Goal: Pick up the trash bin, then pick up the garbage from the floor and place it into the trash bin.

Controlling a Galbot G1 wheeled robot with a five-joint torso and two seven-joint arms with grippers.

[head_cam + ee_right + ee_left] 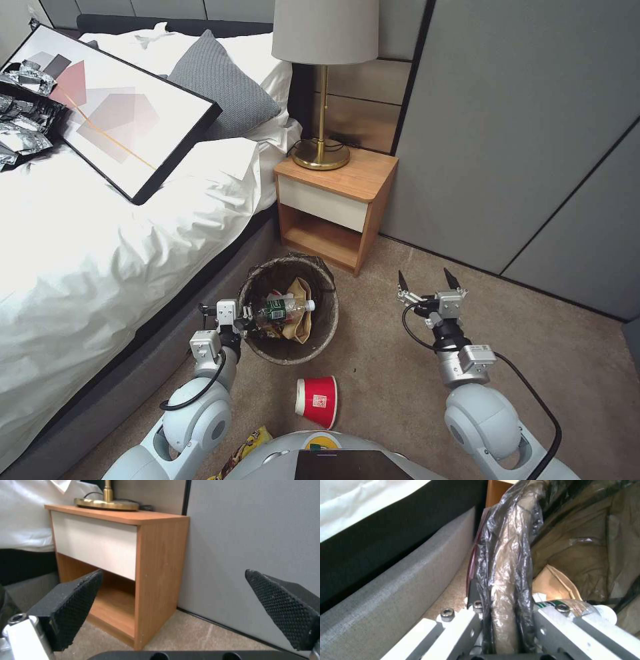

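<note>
Gripping the near-left rim of the trash bin (320,333), the left gripper (241,325) has its jaws closed on the lined edge; in the left wrist view the rim and its dark bag liner (506,562) run straight up between the two white fingers (460,630), one outside the wall and one inside. The bin is close beside the grey bed base (200,293), with only a narrow strip of carpet (393,360) between them, and the wooden nightstand (337,200) stands just behind it. To the bin's right the carpet lies open as far as the grey wall panels (520,153).

Inside the bin, a clear bottle with a green label (283,310) lies across the opening, its long axis running left to right and its white cap toward the right. A crumpled brown paper bag (301,320) sits under and beside it.

A red-and-white paper cup (318,401) lies on its side on the carpet just in front of the bin, mouth pointing left. A yellow snack wrapper (243,453) lies near the robot's base.

The right gripper (428,285) hangs over open carpet well to the right of the bin, jaws spread wide and holding nothing; its black textured fingertips (75,605) point toward the nightstand's open lower shelf.
</note>
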